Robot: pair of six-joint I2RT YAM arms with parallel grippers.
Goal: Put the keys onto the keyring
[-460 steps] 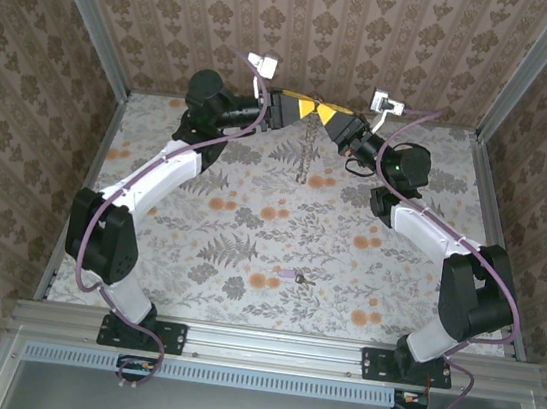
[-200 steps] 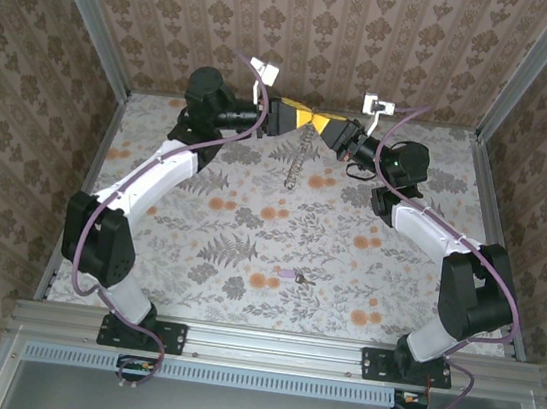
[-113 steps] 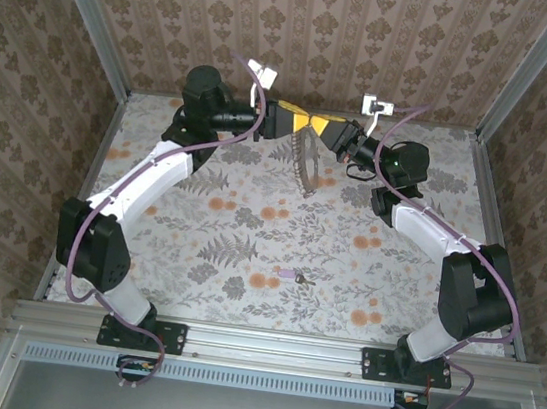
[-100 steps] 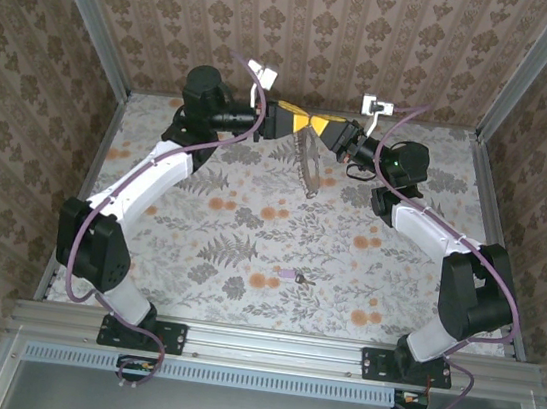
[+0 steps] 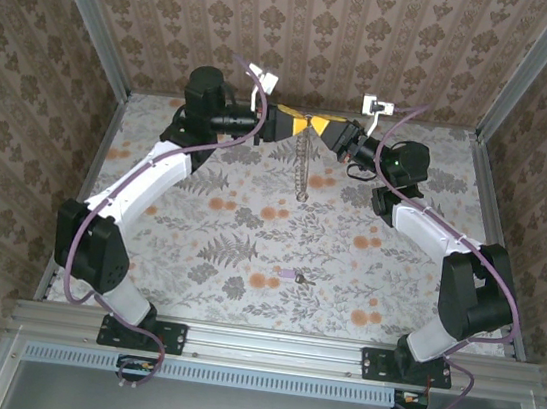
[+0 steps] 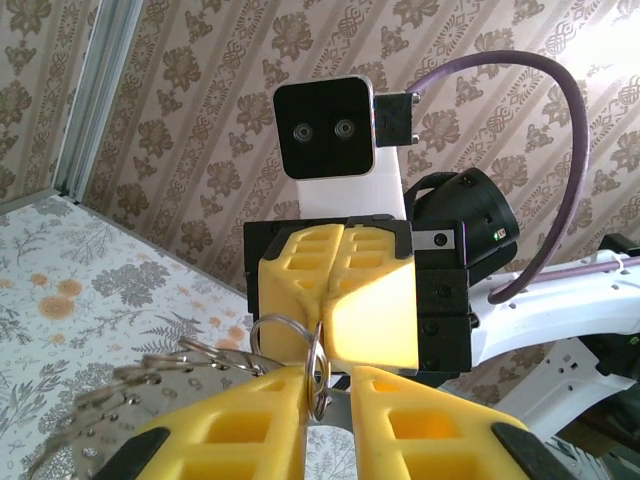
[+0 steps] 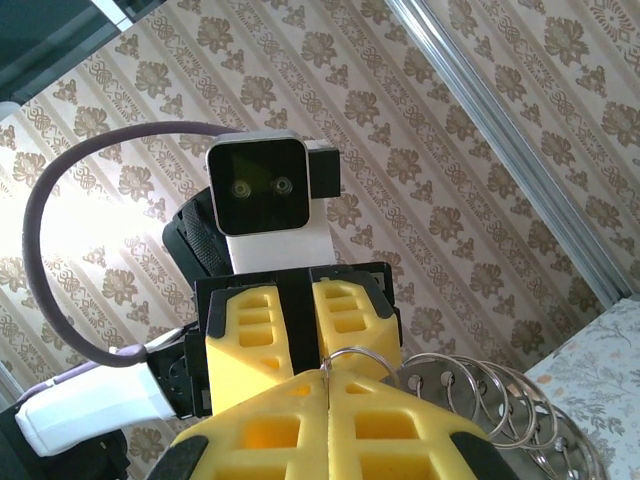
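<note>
The keyring (image 5: pixel 305 163) is a chain of linked metal rings that hangs from the spot where both grippers meet, above the back of the table. My right gripper (image 7: pixel 328 378) is shut on the chain's top ring (image 7: pixel 362 358). The other rings (image 7: pixel 490 395) trail off to the right. My left gripper (image 6: pixel 328 375) faces it, open by a narrow gap. The thin ring (image 6: pixel 316 370) stands in that gap against the left finger. In the top view the left gripper (image 5: pixel 294 124) and right gripper (image 5: pixel 320 125) touch tip to tip. The lilac-headed key (image 5: pixel 287 276) lies alone on the floral cloth near the front, far from both grippers.
Patterned walls with metal corner posts (image 5: pixel 90 14) enclose the table on three sides. The floral tablecloth (image 5: pixel 199 235) stretches between the arms. Both arms reach to the back, their elbows at the left (image 5: pixel 92 241) and right (image 5: pixel 480 282) sides.
The hanging chain has swung about and now hangs straight down as a narrow line. Both grippers have stayed tip to tip at the back, with the left arm's elbow shifting slightly.
</note>
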